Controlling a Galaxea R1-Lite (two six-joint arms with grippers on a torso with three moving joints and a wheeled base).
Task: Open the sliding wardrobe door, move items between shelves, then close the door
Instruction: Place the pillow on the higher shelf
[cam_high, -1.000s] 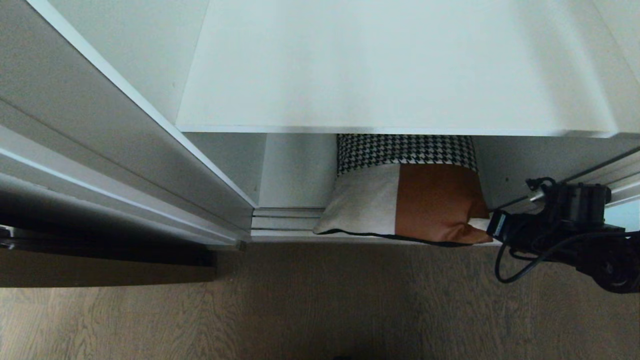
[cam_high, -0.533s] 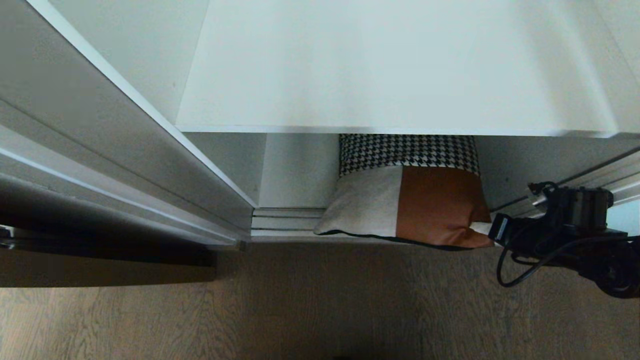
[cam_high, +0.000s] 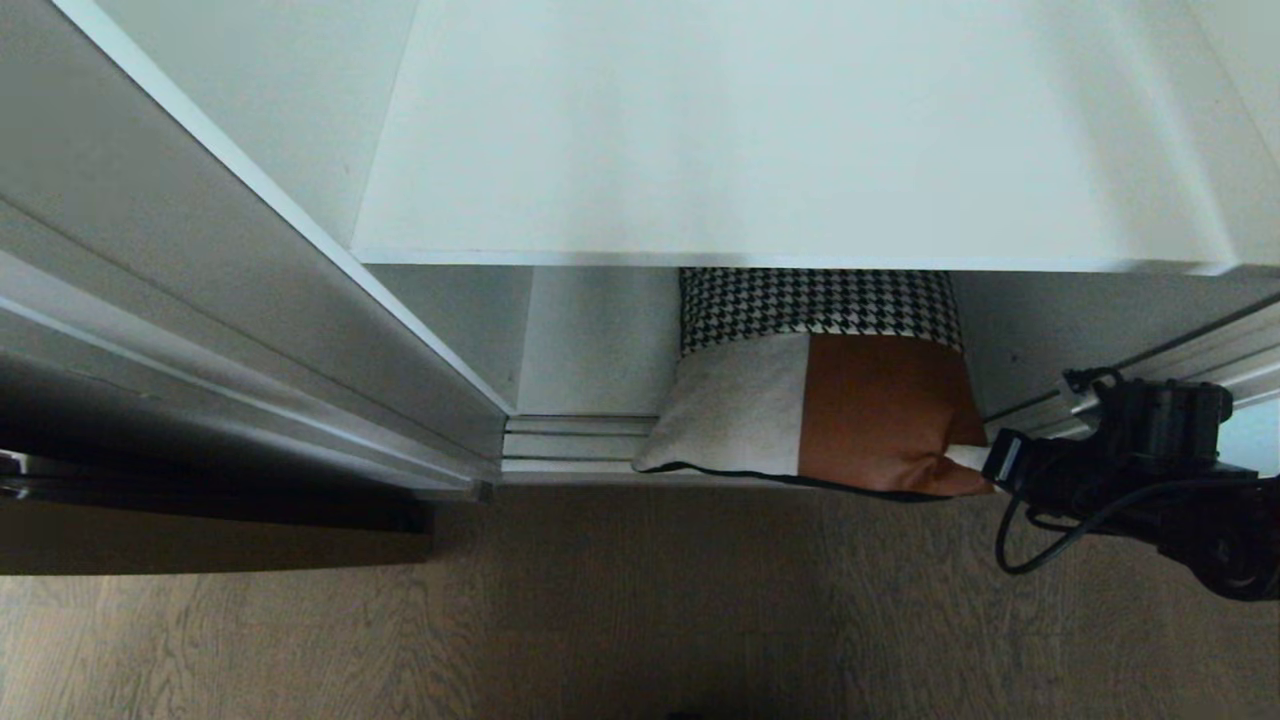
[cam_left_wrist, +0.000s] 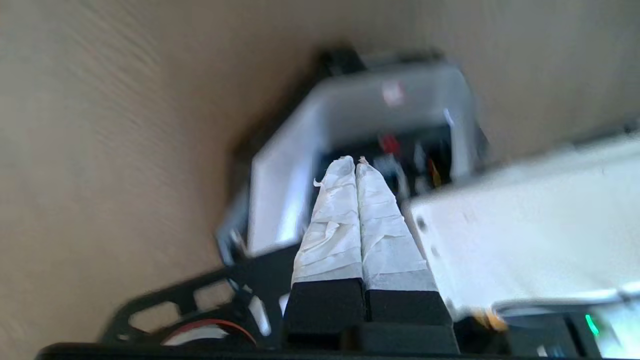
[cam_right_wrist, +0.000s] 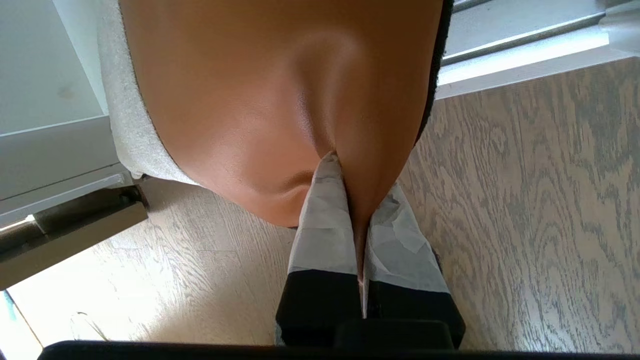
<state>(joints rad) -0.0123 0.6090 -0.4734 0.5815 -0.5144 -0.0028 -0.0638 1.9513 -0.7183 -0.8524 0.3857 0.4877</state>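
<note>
Now the right claw (cam_right_wrist: 350, 210) is clenched on the cushion's (cam_high: 820, 400) brown leather corner, the cushion sitting at the front of the bottom shelf (cam_high: 570, 450) under the white shelf (cam_high: 780, 150) above. Best move: draw it out level, clear that edge, then lift. Left claw (cam_left_wrist: 356, 172) is pressed closed, empty, off by the robot's base.

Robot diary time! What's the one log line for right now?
right gripper: shut on cushion corner | cushion: bottom shelf | left gripper: shut, empty
</note>
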